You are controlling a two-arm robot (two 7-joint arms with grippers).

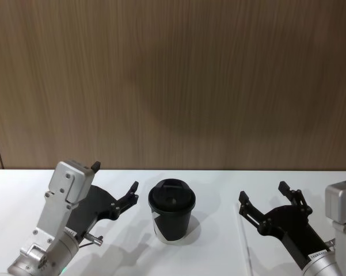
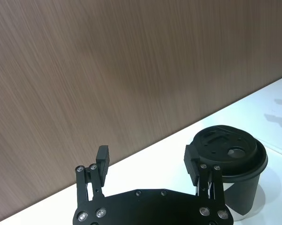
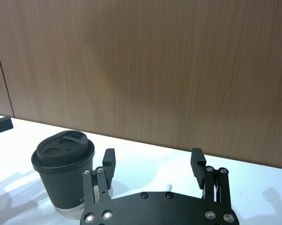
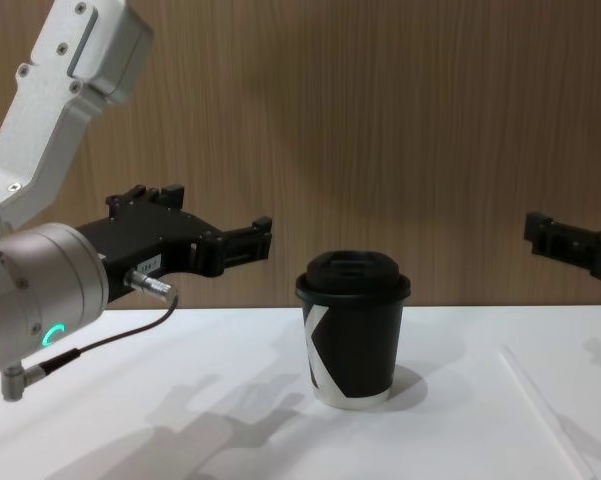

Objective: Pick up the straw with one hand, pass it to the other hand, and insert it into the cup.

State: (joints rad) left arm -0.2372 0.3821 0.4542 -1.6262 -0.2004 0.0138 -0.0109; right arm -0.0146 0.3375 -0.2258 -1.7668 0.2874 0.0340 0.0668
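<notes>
While upright, cup [image 1: 174, 225] w/ lid [image 1: 171, 198]

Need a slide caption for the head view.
Open left claw and open right claw flank the lidded cup; the straw lies on the table, untouched.

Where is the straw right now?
In the head view the straw lies flat on the table, right of the cup, beneath the open right gripper.

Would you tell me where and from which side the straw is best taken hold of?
Probably best to grip the straw near mid-length, from straight above, jaws straddling its width: it lies flat on the table, right of the cup. The open right gripper hovers nearest; the left gripper is left of the cup.
</notes>
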